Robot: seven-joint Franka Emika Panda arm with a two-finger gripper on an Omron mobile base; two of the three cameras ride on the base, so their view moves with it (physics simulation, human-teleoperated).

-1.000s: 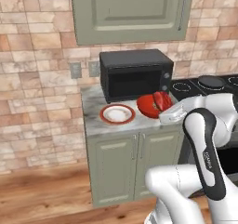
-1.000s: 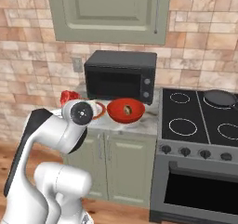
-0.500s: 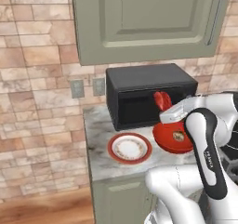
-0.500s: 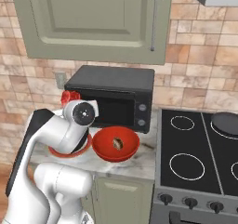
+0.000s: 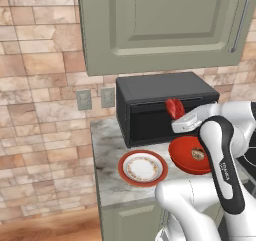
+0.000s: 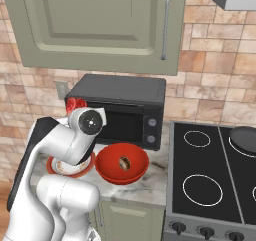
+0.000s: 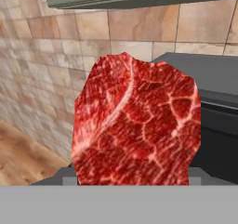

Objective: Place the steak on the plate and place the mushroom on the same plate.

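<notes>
Even, flat rendered lighting; soft faint shadows; no glare; textures blocky, slightly blurred up close.

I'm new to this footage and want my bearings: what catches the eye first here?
The red steak, held up in the jaws in front of the black microwave. Below on the marble counter, the red-rimmed plate sits empty beside a red bowl holding the mushroom.
</notes>
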